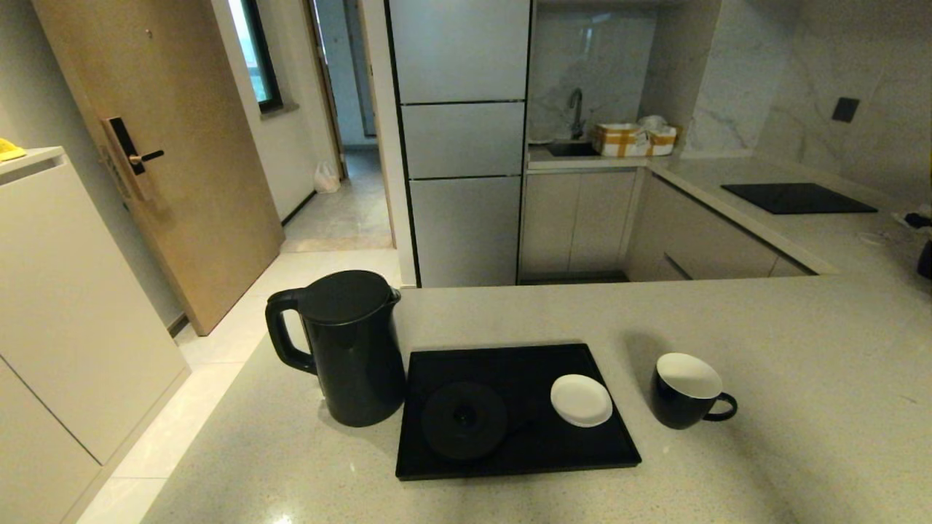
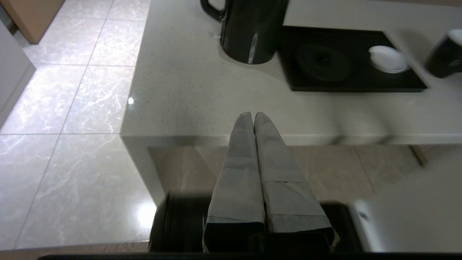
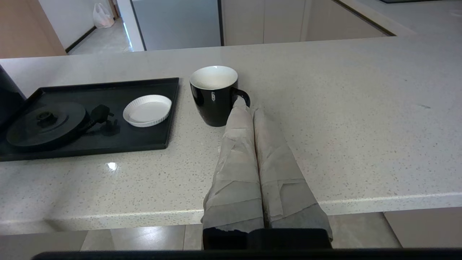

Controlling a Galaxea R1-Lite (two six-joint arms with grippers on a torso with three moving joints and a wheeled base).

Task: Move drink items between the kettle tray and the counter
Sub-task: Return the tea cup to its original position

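The tall black kettle [image 1: 349, 346] [image 2: 252, 29] stands on the beige counter [image 1: 764, 349] just left of the black tray [image 1: 517, 364] [image 2: 397, 85] [image 3: 90, 92]. The black cup with a white inside [image 1: 688, 393] [image 3: 216, 94] [image 2: 445, 54] stands on the counter right of the tray, handle to the right. My left gripper [image 2: 253, 115] is shut and empty over the counter's near edge, well short of the kettle. My right gripper [image 3: 248, 108] is shut and empty, its tips close by the cup's handle. Neither gripper shows in the head view.
On the tray lie the round black kettle base [image 1: 464, 421] [image 3: 45, 122] with its plug and a small white saucer [image 1: 581, 399] [image 3: 147, 110]. A black cooktop panel [image 1: 797, 197] sits far back right. The floor drops off left of the counter.
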